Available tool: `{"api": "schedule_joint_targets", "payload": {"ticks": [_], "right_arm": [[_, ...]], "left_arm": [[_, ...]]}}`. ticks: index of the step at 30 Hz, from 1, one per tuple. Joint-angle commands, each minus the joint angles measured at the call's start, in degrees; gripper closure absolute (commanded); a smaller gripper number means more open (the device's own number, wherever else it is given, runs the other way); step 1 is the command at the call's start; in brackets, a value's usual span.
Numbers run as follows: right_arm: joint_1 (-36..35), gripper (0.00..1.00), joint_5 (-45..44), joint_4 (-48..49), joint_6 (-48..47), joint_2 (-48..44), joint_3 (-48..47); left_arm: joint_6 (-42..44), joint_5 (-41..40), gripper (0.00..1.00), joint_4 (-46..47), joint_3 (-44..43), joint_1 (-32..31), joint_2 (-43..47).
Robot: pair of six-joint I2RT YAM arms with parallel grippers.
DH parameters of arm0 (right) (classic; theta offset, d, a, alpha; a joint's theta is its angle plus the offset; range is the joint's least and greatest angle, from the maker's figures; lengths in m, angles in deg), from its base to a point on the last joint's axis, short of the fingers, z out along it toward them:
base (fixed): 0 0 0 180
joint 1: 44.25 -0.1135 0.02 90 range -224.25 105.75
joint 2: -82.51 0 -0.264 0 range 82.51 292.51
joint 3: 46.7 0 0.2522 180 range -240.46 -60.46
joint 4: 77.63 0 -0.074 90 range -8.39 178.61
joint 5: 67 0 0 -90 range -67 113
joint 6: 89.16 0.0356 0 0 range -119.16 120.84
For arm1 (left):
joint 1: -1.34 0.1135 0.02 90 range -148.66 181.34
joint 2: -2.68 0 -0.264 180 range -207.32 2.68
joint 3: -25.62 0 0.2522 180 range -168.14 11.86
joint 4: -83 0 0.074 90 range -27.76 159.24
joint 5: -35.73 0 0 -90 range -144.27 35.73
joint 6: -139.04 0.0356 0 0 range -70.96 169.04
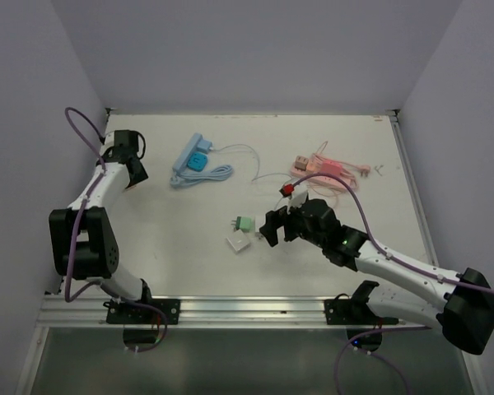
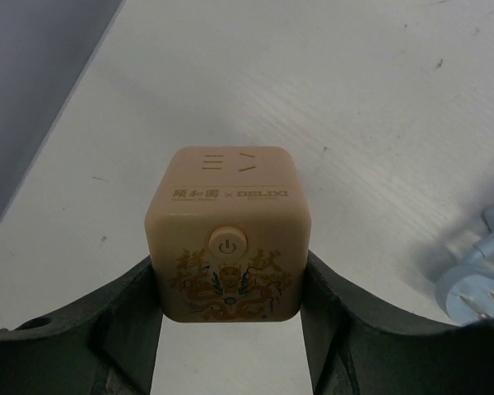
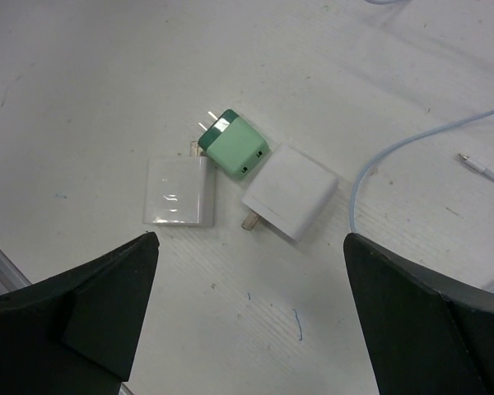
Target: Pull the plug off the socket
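The left gripper point(image 2: 228, 284) grips the socket point(image 2: 226, 234), a tan cube far left of the green plug point(image 3: 235, 146), jaws about half-spread. The socket looks light, rigid and slick, best pinched across flat opposite sides. The right gripper point(image 3: 249, 247) hangs wide open and empty just right of the green plug.

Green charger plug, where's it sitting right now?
Near the middle of the table in the top view, the green charger plug lies between two white adapters, just in front of the open right gripper.
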Motion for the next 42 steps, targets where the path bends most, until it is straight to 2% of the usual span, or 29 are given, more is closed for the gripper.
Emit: {"api": "schedule_joint_targets", "payload": {"ticks": [1, 7, 12, 15, 16, 18, 19, 20, 21, 23, 24, 29, 30, 33, 38, 39, 42], "right_arm": [[0.51, 0.01, -1.94, 4.64, -0.61, -0.23, 1.19], [1.03, 0.01, -1.86, 6.05, 0.01, -0.23, 2.34], [1.3, 0.01, -0.98, 6.84, 0.36, 1.44, 2.52], [1.47, 0.01, -0.89, 7.28, 0.45, 1.88, 2.78], [1.73, 0.01, -0.89, 7.37, 0.62, 1.88, 2.78], [1.91, 0.01, -0.89, 7.54, 0.71, 1.97, 2.96], [2.0, 0.01, -0.8, 7.55, 0.71, 2.14, 2.96], [2.0, 0.01, -0.8, 7.55, 0.71, 2.23, 2.87], [2.0, 0.01, -0.8, 7.46, 0.71, 2.32, 2.96], [2.18, 0.01, -0.89, 7.46, 0.8, 2.5, 2.96], [2.26, 0.01, -0.97, 7.46, 0.8, 2.67, 3.04], [2.35, 0.01, -0.98, 7.46, 0.98, 3.64, 2.96], [2.35, 0.01, -0.98, 7.46, 1.06, 3.81, 2.96], [2.53, 0.01, -0.71, 7.37, 1.06, 4.25, 2.78], [2.62, 0.01, -0.71, 7.28, 1.06, 4.52, 2.78], [2.62, 0.01, -0.71, 7.28, 1.06, 4.69, 2.78], [2.7, 0.01, -0.71, 7.28, 0.98, 5.04, 2.69]], "left_arm": [[2.35, -8.87, 1.0, -0.02, -4.72, 0.14, -4.54], [4.19, -15.47, 1.0, -1.51, -6.83, -0.03, -10.61], [6.83, -16.62, 0.96, -1.26, -6.75, -0.64, -15.18], [8.15, -20.13, 0.89, -1.25, -6.66, -3.1, -17.11], [8.41, -20.75, 0.84, -1.43, -6.75, -3.28, -18.08], [8.5, -21.98, 0.82, -1.95, -7.01, -5.92, -18.87], [8.59, -22.07, 0.75, -2.13, -7.01, -6.36, -19.48], [8.59, -22.07, 0.71, -2.31, -7.01, -7.15, -19.75], [8.59, -22.6, 0.61, -2.74, -6.92, -7.59, -19.84], [8.59, -22.95, 0.56, -2.92, -6.57, -8.64, -19.93], [8.59, -22.43, 0.5, -3.1, -6.48, -8.91, -19.93], [8.42, -21.72, 0.41, -3.28, -5.69, -10.49, -19.58], [8.42, -21.81, 0.34, -3.36, -5.61, -10.84, -19.67], [7.98, -21.02, 0.24, -3.89, -5.61, -12.07, -20.11], [7.19, -18.91, 0.18, -3.98, -5.96, -12.78, -18.27], [7.19, -18.13, 0.14, -3.8, -5.96, -12.78, -17.74], [7.54, -16.02, 0.13, -3.28, -5.87, -12.78, -15.8]]}}
